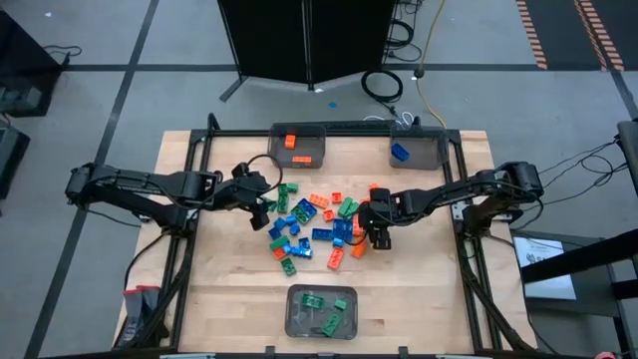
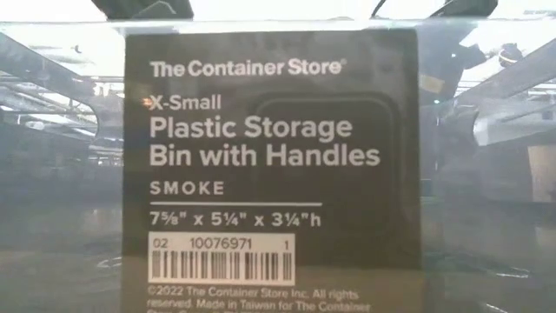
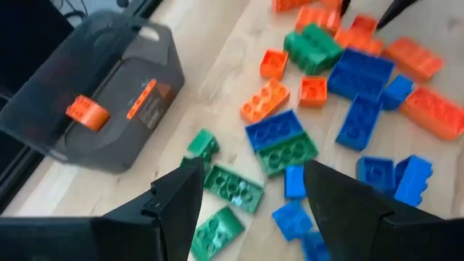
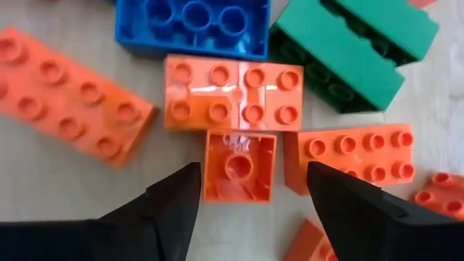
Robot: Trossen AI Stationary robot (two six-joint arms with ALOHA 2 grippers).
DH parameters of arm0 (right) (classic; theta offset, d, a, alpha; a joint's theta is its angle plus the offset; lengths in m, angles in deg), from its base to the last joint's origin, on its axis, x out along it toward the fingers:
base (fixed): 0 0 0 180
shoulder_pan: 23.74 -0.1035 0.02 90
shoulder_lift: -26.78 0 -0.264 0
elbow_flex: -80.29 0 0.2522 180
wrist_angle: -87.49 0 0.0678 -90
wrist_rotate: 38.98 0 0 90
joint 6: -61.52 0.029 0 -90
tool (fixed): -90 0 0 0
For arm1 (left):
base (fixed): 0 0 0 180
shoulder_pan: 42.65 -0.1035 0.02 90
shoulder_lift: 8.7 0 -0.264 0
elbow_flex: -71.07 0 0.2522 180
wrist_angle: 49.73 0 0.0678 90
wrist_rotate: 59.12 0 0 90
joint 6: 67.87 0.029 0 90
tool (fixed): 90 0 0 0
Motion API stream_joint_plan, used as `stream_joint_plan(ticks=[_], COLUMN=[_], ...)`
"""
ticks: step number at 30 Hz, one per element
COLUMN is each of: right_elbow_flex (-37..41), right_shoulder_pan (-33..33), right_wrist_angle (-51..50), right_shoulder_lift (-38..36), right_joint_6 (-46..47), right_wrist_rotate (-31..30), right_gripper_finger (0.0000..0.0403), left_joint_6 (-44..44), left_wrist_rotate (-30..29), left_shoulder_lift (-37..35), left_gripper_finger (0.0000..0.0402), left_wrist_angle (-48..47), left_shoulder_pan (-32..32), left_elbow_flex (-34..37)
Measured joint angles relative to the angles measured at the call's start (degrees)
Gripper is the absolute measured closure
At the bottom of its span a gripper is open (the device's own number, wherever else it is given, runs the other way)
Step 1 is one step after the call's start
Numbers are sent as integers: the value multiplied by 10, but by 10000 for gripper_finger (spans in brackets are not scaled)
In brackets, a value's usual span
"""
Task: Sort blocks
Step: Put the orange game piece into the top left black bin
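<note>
Right gripper [image 4: 250, 192] sits low over the right side of the blocks [image 1: 314, 224] heaped mid-tabletop, fingers spread either side of a small orange brick [image 4: 239, 165] lying studs-down, not pinching it as far as I see. Left gripper [image 3: 250, 196] hangs open above green bricks [image 3: 232, 185] on the pile's left side. Bins: two at the far edge, one [image 1: 321, 311] at the near edge.

Glossy plastic blocks [image 4: 239, 165] — matt pale wood table [image 1: 229, 299].
</note>
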Motion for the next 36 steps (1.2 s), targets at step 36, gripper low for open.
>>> stream_joint_plan(ticks=[36], right_elbow_flex=[-70], right_shoulder_pan=[15], right_wrist_angle=[-77], right_shoulder_lift=[-8], right_joint_6=[57], right_wrist_rotate=[25], right_gripper_finger=[285], left_joint_6=[-1], left_wrist_rotate=[-2], left_shoulder_lift=[0], left_gripper_finger=[162], left_wrist_angle=[5], left_shoulder_pan=[0], left_elbow_flex=[0])
